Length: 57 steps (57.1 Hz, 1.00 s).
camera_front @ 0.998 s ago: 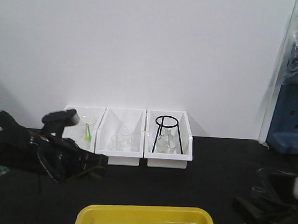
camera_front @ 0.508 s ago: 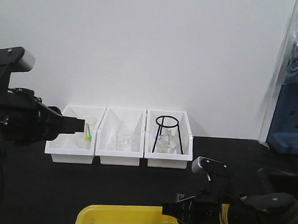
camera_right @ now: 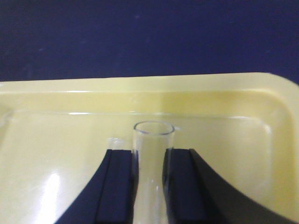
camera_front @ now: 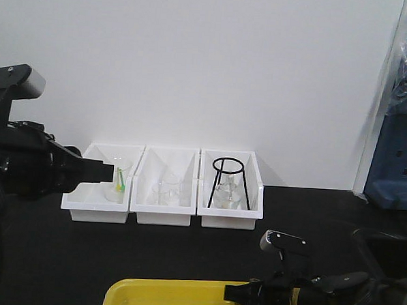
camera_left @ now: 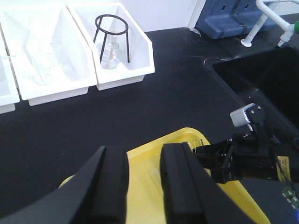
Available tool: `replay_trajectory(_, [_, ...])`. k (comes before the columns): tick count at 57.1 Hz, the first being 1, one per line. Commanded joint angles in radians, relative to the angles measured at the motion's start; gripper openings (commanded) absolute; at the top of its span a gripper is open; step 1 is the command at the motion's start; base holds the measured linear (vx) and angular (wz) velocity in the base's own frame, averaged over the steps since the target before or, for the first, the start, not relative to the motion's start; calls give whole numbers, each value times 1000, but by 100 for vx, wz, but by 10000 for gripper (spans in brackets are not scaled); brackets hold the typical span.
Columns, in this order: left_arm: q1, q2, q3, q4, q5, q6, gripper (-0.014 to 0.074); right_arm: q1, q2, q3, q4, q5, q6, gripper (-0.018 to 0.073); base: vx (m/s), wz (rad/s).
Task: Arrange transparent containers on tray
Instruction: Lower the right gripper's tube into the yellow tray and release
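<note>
A slim clear test tube (camera_right: pixel 153 158) stands upright between my right gripper's (camera_right: pixel 151 153) fingers, which are shut on it over the right part of the yellow tray (camera_right: pixel 224 121). From the front, that gripper (camera_front: pixel 242 292) hangs at the tray's (camera_front: pixel 182 293) right end. My left gripper (camera_left: pixel 142 156) is open and holds nothing, high above the tray (camera_left: pixel 145 186); the front view shows it (camera_front: pixel 99 169) beside the left bin. More glass sits in the white bins: a flask (camera_front: pixel 118 179), beakers (camera_front: pixel 166 190) and a flask (camera_front: pixel 225 193) under a black tripod.
Three white bins (camera_front: pixel 162 215) line the wall at the back of the black bench. A dark sink (camera_left: pixel 261 70) opens to the right, with a blue rack (camera_left: pixel 229 18) and a white tap (camera_left: pixel 261 16) behind it.
The left arm rose from low over the bench to high at the left. The right arm came in from the right to the tray's right end and has sunk lower.
</note>
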Motion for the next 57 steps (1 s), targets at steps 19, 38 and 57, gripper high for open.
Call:
replay_trajectory(19, [-4,-33,-30,-24,-54,-12,333,-4,34,-31,-48,47,-6,48,0,0])
replay_trajectory(38, [-4,-33,-30,-24,-53,-12,333,-4,45,-31,-47,45,-6,362,0,0])
replay_trajectory(57, [-4,-34,-30,-16,-50,-7,286,-4,-8,-31,-49,0,-8,512,0,0])
